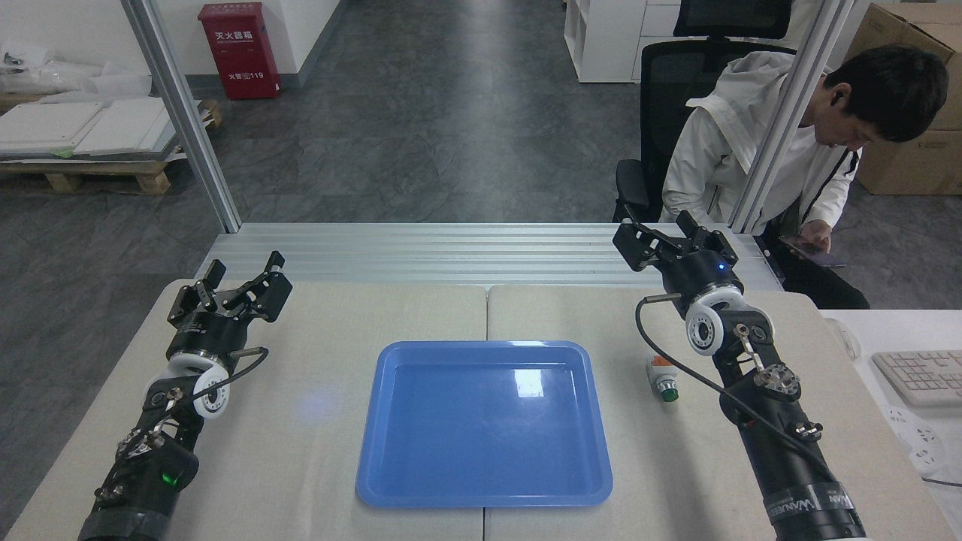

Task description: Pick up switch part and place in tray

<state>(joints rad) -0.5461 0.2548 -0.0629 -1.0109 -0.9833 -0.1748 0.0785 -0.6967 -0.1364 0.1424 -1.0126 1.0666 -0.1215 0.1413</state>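
Right gripper (671, 242) is held above the table's far edge, fingers spread, nothing grasped. Left gripper (239, 284) is likewise seen released and empty over the far left of the table (301, 421). The switch part (662, 378) is found lying on the table, green cap nearest, between the right arm and the tray (482, 496), just beside the tray's right rim.

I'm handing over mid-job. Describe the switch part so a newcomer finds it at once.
Find the big blue tray mid-table. Just off its right rim, between it and the right arm, lies the switch part, well short of the right pincer. It is the only small loose item there: green round cap, white body, orange piece.
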